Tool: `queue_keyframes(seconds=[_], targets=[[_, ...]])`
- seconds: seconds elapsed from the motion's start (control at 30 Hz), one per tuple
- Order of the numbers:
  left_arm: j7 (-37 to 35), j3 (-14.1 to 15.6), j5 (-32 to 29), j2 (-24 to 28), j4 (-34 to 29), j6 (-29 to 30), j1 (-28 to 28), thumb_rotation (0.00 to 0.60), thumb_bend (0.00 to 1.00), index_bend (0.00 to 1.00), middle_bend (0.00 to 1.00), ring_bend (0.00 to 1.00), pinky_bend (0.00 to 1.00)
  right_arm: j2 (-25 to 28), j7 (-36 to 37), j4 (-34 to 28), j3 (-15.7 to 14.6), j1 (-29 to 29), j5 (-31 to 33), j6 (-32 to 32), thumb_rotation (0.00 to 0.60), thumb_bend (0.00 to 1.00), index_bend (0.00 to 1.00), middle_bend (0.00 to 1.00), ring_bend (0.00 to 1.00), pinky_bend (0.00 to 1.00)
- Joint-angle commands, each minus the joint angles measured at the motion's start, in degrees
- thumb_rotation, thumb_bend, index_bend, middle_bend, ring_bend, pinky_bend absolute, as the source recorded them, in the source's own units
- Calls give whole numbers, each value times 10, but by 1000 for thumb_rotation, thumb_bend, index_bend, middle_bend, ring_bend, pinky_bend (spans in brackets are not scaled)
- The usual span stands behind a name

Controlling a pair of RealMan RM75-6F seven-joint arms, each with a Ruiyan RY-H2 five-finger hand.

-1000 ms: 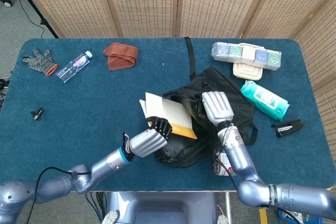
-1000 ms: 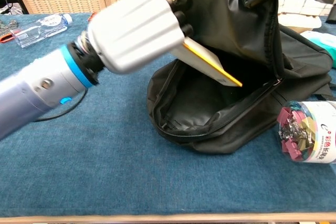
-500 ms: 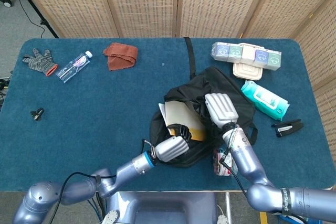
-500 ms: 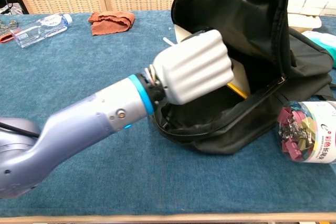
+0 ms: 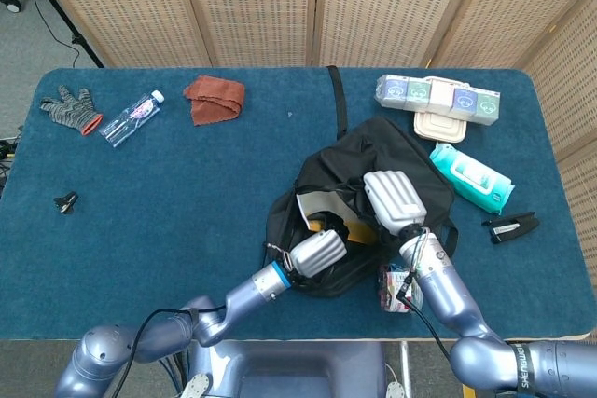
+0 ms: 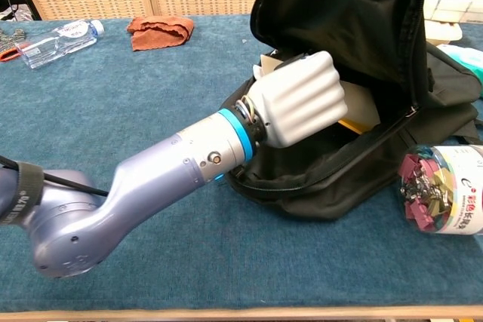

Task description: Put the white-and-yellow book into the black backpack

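Observation:
The black backpack (image 5: 410, 170) (image 6: 355, 5) lies open at the table's middle right. My left hand (image 5: 317, 252) (image 6: 302, 99) grips the white-and-yellow book (image 5: 317, 204) (image 6: 361, 107) and sits in the bag's mouth, with most of the book inside. Only a pale corner and a yellow edge show past the fingers. My right hand (image 5: 396, 200) holds the bag's upper flap up, keeping the opening wide; in the chest view only its edge shows at the top.
A jar of coloured clips (image 6: 445, 200) (image 5: 396, 288) lies on its side by the bag's front right. A teal wipes pack (image 5: 469, 174), boxes (image 5: 437, 95), a black stapler (image 5: 510, 226), brown cloth (image 5: 215, 98), bottle (image 5: 131, 117) and glove (image 5: 67, 107) lie around the blue table (image 5: 168, 193).
My left hand has carried the book from beside the bag rightward and down into its opening. The right hand has shifted slightly while keeping the flap raised.

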Motion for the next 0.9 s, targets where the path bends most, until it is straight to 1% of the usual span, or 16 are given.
queue_keyframes(seconds=[0.03, 0.13, 0.2, 0.27, 0.3, 0.37, 0.47, 0.57, 0.63, 0.77, 0.9], targets=[[-20, -5, -14, -21, 33, 2, -12, 600, 532, 899, 717, 601, 685, 6, 2, -9, -4, 0, -5, 4, 600, 1000, 623, 698, 727, 715], [-32, -7, -23, -33, 53, 7, -17, 600, 527, 881, 696, 570, 685, 11, 3, -14, -7, 2, -7, 7, 600, 1000, 623, 698, 727, 715], [-39, -6, -28, -37, 59, 11, -18, 600, 514, 816, 625, 513, 677, 13, 5, -15, -8, 2, -7, 9, 600, 1000, 623, 697, 726, 715], [-44, -6, -31, -37, 60, 16, -19, 600, 492, 654, 458, 404, 639, 14, 8, -15, -9, 3, -6, 10, 600, 1000, 623, 698, 727, 715], [-46, -5, -33, -35, 59, 19, -19, 600, 480, 589, 393, 362, 622, 15, 9, -14, -9, 4, -6, 10, 600, 1000, 623, 698, 727, 715], [-52, -8, -40, -27, 44, 28, -15, 600, 416, 403, 226, 250, 586, 15, 14, -14, -8, 6, -5, 11, 600, 1000, 623, 698, 727, 715], [-57, -7, -44, -11, 16, 34, -13, 600, 323, 244, 118, 188, 585, 15, 16, -14, -9, 8, -5, 13, 600, 1000, 623, 698, 726, 715], [-70, -5, -49, 13, -23, 40, -6, 600, 255, 140, 82, 170, 585, 13, 17, -7, -9, 12, -3, 17, 600, 1000, 623, 698, 727, 715], [-84, 0, -51, 33, -54, 38, -2, 600, 223, 106, 77, 160, 585, 12, 18, -1, -9, 14, -1, 20, 600, 1000, 623, 698, 727, 715], [-127, 17, -48, 88, -124, 43, 12, 600, 158, 100, 73, 155, 585, 9, 22, 15, -10, 16, 6, 22, 600, 1000, 624, 698, 727, 715], [-186, 40, -36, 149, -181, 57, 29, 600, 142, 108, 73, 155, 585, 4, 30, 35, -7, 19, 15, 22, 600, 1000, 624, 697, 727, 715]])
